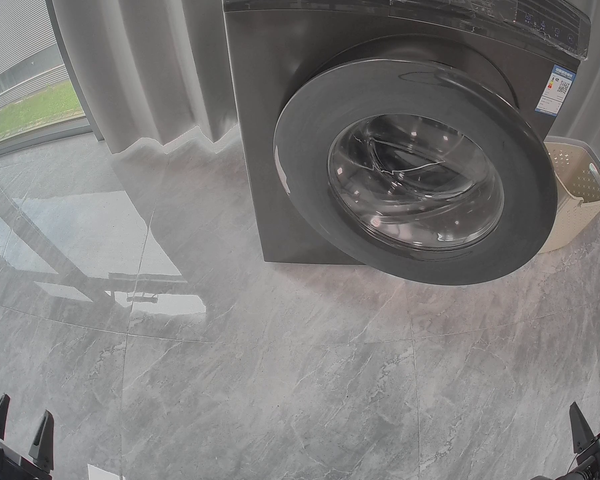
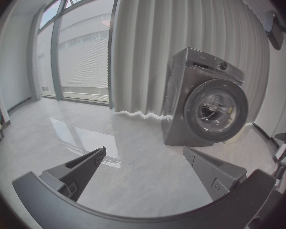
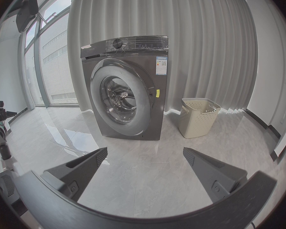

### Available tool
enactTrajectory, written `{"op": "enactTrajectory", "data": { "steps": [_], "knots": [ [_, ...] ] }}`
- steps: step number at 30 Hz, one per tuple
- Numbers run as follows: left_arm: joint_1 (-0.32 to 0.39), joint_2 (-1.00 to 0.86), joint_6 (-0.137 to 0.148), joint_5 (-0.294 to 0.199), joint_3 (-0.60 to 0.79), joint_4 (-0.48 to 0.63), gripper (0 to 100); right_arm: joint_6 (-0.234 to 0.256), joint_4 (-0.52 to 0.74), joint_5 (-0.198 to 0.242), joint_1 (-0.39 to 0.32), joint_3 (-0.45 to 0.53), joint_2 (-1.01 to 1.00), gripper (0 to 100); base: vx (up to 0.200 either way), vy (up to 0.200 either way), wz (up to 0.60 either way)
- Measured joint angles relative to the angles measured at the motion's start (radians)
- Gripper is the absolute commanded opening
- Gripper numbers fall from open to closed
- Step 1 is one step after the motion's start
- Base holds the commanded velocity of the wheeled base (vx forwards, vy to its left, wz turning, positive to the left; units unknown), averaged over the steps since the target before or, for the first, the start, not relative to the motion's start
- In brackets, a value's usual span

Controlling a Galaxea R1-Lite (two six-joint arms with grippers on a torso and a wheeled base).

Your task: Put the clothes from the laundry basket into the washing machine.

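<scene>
The left gripper (image 2: 143,153) and right gripper (image 3: 144,153) are spread wide, nothing held. The laundry basket (image 3: 198,118) should be reached around the washing machine (image 3: 159,112)'s open door (image 3: 120,96).

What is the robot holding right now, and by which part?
Nothing. The left gripper and right gripper are both open and empty, away from the laundry basket and washing machine.

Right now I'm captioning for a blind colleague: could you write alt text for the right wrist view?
A grey front-loading washing machine stands with its round door swung open, a cream laundry basket on the floor beside it but apart, and a white curtain behind. The open right gripper frames the foreground.
</scene>
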Motion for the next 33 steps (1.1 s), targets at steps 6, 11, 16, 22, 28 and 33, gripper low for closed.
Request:
{"op": "enactTrajectory", "data": {
  "steps": [6, 11, 16, 22, 28, 33],
  "knots": [
    [0.004, -0.027, 0.055, 0.028, 0.0, 0.022, 100, -0.001, 0.005, 0.0, 0.0, 0.0, 0.0, 100, 0.0, 0.0, 0.0],
    [0.003, -0.034, 0.09, -0.066, 0.0, 0.046, 100, 0.013, -0.023, 0.004, 0.0, -0.003, 0.0, 100, 0.0, 0.0, 0.0],
    [0.002, -0.037, 0.097, -0.07, 0.0, 0.05, 100, 0.059, -0.025, 0.015, 0.003, -0.105, 0.008, 100, 0.0, -0.12, 0.0],
    [0.002, -0.038, 0.107, -0.071, 0.0, 0.052, 100, 0.095, -0.005, 0.107, 0.007, -0.193, 0.146, 100, 0.0, -0.2, 0.0],
    [0.003, -0.038, 0.111, -0.071, 0.0, 0.053, 100, 0.121, -0.125, 0.187, 0.04, -0.224, 0.396, 100, 0.0, -0.2, 0.0],
    [0.003, -0.038, 0.112, -0.072, 0.0, 0.054, 100, 0.162, -0.261, 0.194, 0.148, -0.238, 0.628, 100, 0.0, -0.2, 0.0]
  ]
}}
